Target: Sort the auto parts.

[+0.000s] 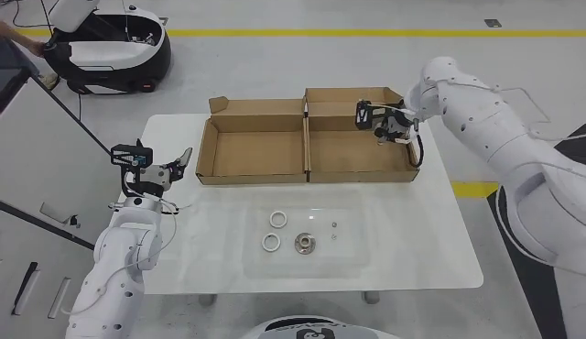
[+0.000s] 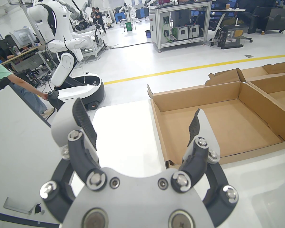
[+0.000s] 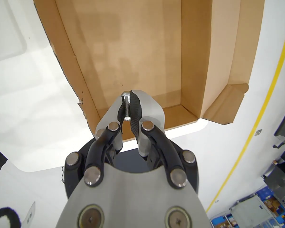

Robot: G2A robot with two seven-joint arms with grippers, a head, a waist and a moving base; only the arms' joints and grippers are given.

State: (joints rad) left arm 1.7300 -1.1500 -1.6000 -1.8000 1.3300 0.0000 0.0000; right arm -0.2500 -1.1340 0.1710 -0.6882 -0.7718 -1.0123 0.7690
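- A table (image 1: 412,247) is standing in a workshop.
- Right gripper (image 3: 127,94) is pinching a bolt (image 3: 126,106) over the upper-right box (image 1: 357,156); releasing it is probably coming next.
- Left gripper (image 2: 137,106) is gaping, empty.

Threaded bolt (image 3: 126,106) pinched in right end effector (image 3: 127,96) above cardboard box (image 3: 133,36), two white rings (image 1: 277,218) beside metal flange (image 1: 304,242)

Pale lab floor (image 1: 275,0) w/ yellow line (image 1: 320,33); equip. rack (image 2: 180,24) & desks (image 2: 228,10) behind.
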